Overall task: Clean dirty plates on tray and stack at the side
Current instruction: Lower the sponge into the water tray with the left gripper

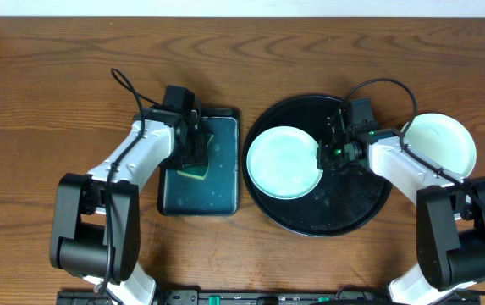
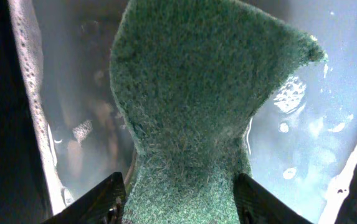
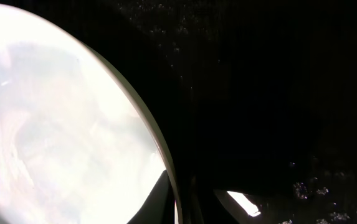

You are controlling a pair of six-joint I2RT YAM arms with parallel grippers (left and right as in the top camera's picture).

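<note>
Left of the tray (image 1: 344,212), the left claw (image 1: 193,154) pinches the sponge (image 2: 190,112). 1 plate (image 1: 283,163) lies in the tray, its rim at the right claw (image 1: 327,156); clamped or not, I cannot tell. Steady that rim before scrubbing. A 2nd plate (image 1: 442,141) sits right of the tray.

The tray (image 1: 348,207) looks glossy black, the plate (image 1: 283,161) smooth, the sponge (image 2: 190,112) coarse and fibrous, the table (image 1: 56,85) grained wood.

A green-yellow sponge (image 1: 200,166) sits in the upper half of a small dark rectangular tray (image 1: 198,199), wet with droplets, on the brown wooden counter (image 1: 47,93).
</note>
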